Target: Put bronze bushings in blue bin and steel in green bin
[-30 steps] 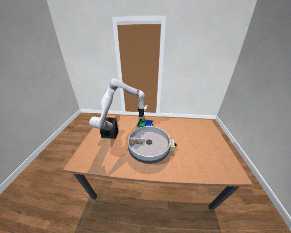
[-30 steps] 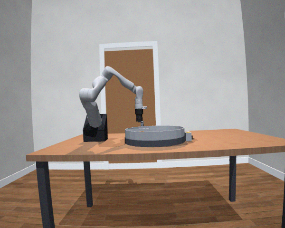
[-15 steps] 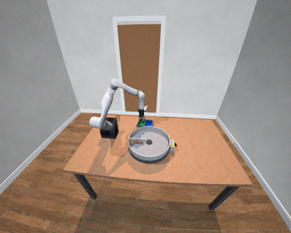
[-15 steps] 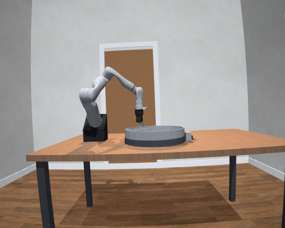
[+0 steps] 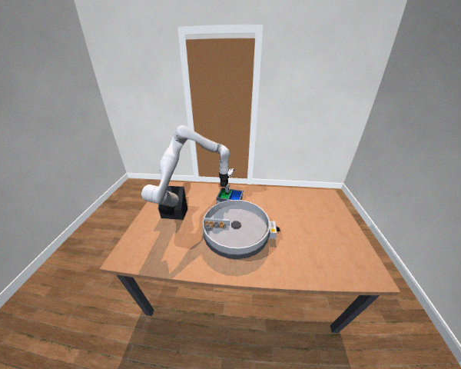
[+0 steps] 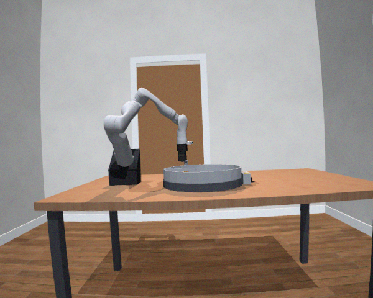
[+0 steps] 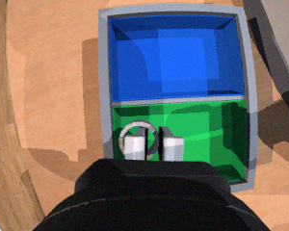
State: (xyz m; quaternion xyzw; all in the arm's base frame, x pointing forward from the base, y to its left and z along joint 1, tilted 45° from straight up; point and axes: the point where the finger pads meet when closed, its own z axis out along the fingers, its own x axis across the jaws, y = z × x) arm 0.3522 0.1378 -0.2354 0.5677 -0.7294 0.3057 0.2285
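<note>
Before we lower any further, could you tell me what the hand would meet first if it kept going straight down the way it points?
Most likely the floor of the green bin. The hand, shut on a steel bushing, points straight down over that bin's far part, on the door side; the bushing would probably touch first, though depth is hard to judge.

Bins hidden behind turntable wall (image 6: 202, 174) in exterior view, turntable (image 7: 275, 19) cropped at wrist view's edge

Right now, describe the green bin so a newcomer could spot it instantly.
On the wooden table, look behind the round grey turntable, on the door side, for a small grey two-compartment tray. The green bin is the half directly beneath the end effector and its steel bushing; its twin is blue.
</note>
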